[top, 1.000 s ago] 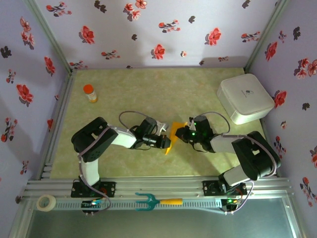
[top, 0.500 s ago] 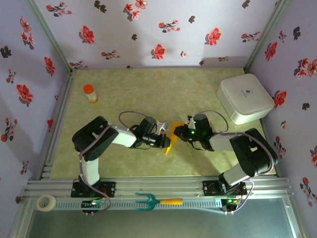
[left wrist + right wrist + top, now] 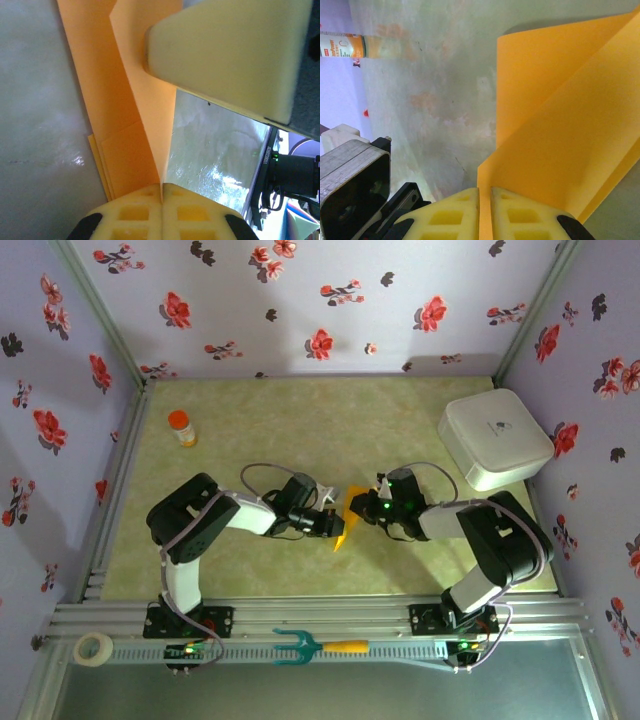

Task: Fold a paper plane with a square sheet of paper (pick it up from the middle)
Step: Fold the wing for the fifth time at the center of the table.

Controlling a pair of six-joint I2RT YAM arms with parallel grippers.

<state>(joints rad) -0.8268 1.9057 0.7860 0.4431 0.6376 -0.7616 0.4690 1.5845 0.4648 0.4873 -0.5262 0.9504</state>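
paper sheet (image 3: 346, 512): orange-yellow, creased into layers, held up by my left pincer about mid-desk, a bit toward the near edge. Can't tell if its lower tip touches the desk (image 3: 300, 430).
left pincer (image 3: 161, 196): pads together, clamped on a paper edge, with a thin orange seam between them.
right pincer (image 3: 485, 197): pads still part open, around the other side of the sheet.
risk 1, tear: once the right pincer closes, both pincers bite the same thin sheet. If my arms pull apart or twist against each other, it likely rips at a pinch point.
risk 2, crooked crease: the layers show stepped edges in the left wrist view. Pressing now would probably lock in a skewed fold and leave the plane lopsided.
risk 3, slip: the left grip looks to be on a margin only. A quick move could pull the paper out of one side so it flops.
risk 4, collision: my pincers sit just beside each other. Closing in further could knock pad on pad.
count, paper: 1 sheet.
count, pincers: 2, both at the sheet.
count, bottle (image 3: 181, 427): 1, orange cap, toward the far left corner, well apart from the work.
count, white box (image 3: 495, 440): 1, far right corner.
count, fork (image 3: 318, 646): 1, teal with orange handle, on the rail beyond the near edge.
count, tape roll (image 3: 94, 648): 1, at the left end of that rail.
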